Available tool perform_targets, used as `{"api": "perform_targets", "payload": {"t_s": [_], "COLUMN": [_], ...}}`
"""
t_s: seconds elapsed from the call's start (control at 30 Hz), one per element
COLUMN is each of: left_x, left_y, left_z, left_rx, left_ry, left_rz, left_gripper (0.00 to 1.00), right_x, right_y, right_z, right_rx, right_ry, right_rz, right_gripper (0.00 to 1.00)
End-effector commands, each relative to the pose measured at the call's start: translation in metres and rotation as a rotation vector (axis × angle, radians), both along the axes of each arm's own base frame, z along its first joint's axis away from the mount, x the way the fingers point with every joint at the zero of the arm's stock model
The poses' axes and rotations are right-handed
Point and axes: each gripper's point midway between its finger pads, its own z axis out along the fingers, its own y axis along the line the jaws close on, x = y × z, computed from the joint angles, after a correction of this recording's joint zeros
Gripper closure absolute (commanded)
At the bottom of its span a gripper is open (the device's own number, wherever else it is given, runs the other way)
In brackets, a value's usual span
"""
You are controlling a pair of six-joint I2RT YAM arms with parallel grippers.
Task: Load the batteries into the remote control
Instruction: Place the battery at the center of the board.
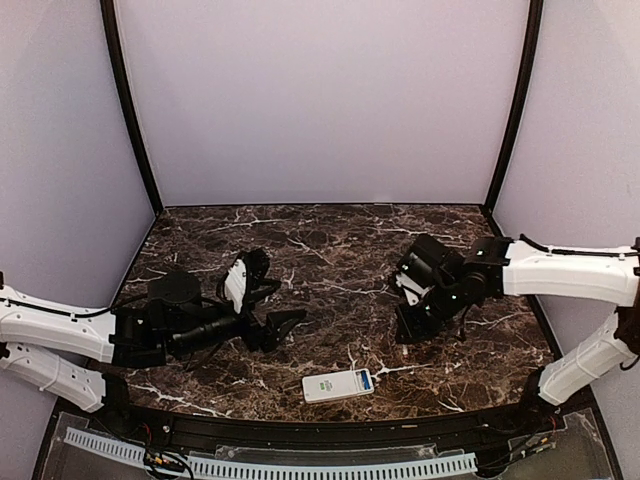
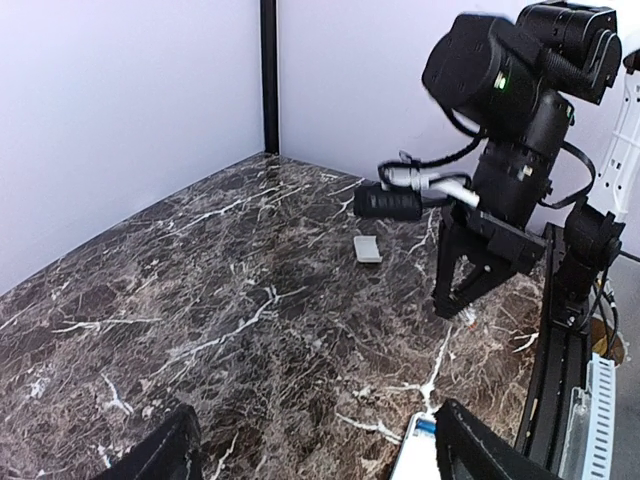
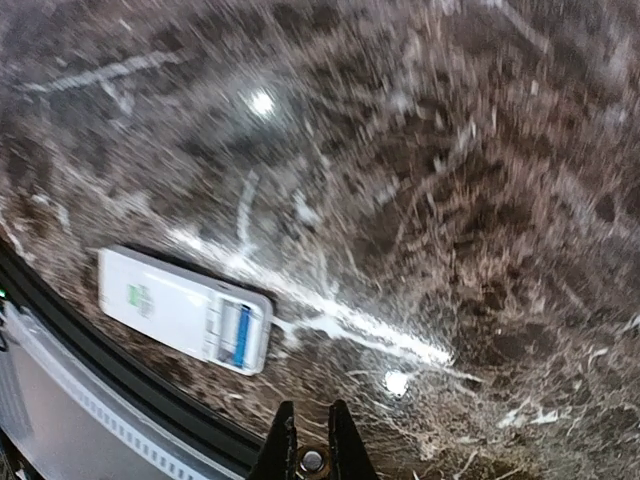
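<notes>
Remote control battery bay blue in all three views.

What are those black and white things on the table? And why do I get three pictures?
They are two robot arms, each ending in jaws that pinch. One picture looks down from above; the other two come from small cameras on each arm's wrist.

On the dark marble table lies a white remote control, back side up. Its battery slot is open at one end, and something blue, probably a battery, sits inside. Farther back lies a small grey piece, perhaps the slot's cover.

The left gripper has its jaws wide apart and holds nothing. The right gripper has its jaws shut on a small battery.
</notes>
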Motion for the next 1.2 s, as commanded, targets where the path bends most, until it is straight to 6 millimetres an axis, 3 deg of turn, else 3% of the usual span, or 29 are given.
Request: {"api": "perform_targets", "payload": {"t_s": [0.0,0.23,0.4,0.73,1.17], "left_x": [0.005,0.005,0.006,0.007,0.006], "left_y": [0.015,0.012,0.017,0.027,0.031], "left_z": [-0.027,-0.029,-0.029,-0.031,-0.032], "left_rx": [0.099,0.115,0.123,0.144,0.146], "left_ry": [0.036,0.034,0.019,-0.005,-0.007], "left_rz": [0.058,0.047,0.060,0.077,0.078], "left_gripper": [0.20,0.20,0.20,0.19,0.18], "right_x": [-0.027,-0.022,-0.018,-0.017,-0.025], "right_y": [-0.021,-0.028,-0.027,-0.027,-0.022], "right_z": [-0.064,-0.116,-0.138,-0.150,-0.144], "right_rx": [-0.180,-0.351,-0.393,-0.400,-0.343], "right_ry": [0.222,0.288,0.306,0.308,0.291], "right_rz": [0.008,0.012,0.001,-0.018,-0.020], "right_gripper": [1.00,1.00,1.00,0.79,0.70]}}
